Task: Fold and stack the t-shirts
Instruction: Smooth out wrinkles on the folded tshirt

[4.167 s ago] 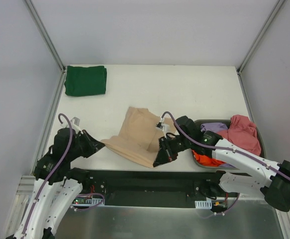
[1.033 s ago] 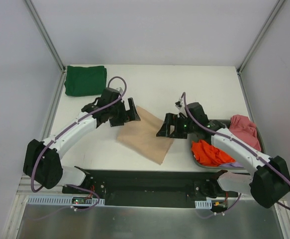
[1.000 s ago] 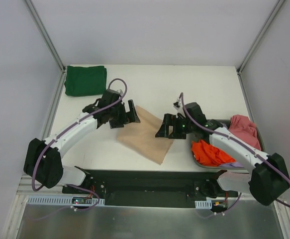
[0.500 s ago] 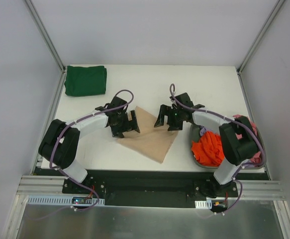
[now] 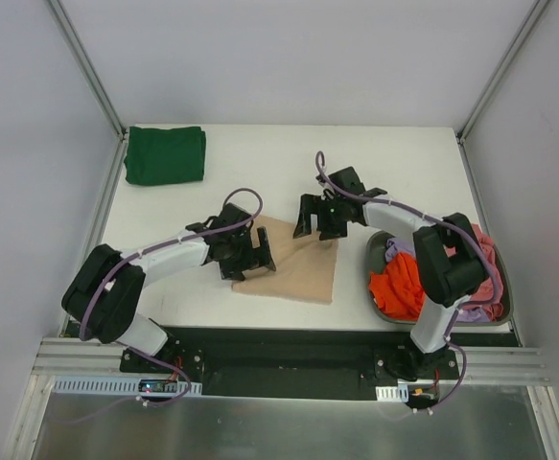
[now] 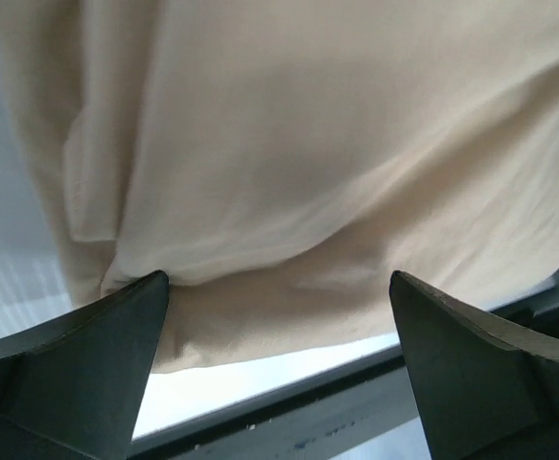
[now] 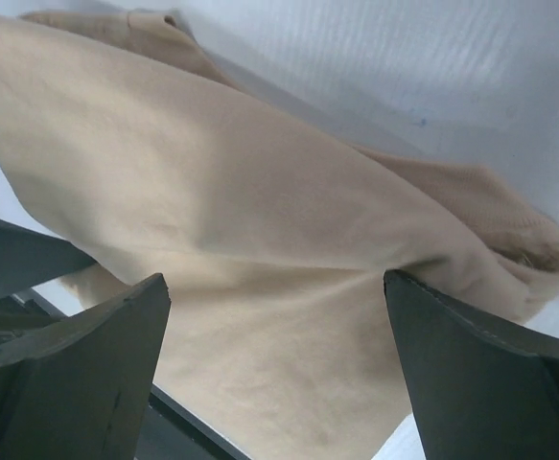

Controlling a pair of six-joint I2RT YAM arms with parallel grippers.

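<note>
Fingers (image 6: 78, 364) of the left gripper (image 6: 277, 278) stand spread wide and grasp nothing. The beige t-shirt (image 6: 337, 144) spreads just beyond their tips, and a folded edge of it touches the left-hand tip. The right gripper (image 7: 274, 280) is splayed the same way with nothing clamped. The same cloth lies across the gap past its fingertips, with a bunched hem near the right-hand one. Seen from above, the shirt lies flat on the white table (image 5: 404, 172) between the two grippers, the left one over its left edge and the right one at its far edge. Well beyond the left fingers rests a folded dark green t-shirt (image 5: 165, 154). Well off to the side of the right fingers, a grey tub (image 5: 372, 273) holds an orange-red shirt (image 5: 399, 292), a pink shirt (image 5: 487, 254) and a lilac shirt (image 5: 401, 249).
</note>
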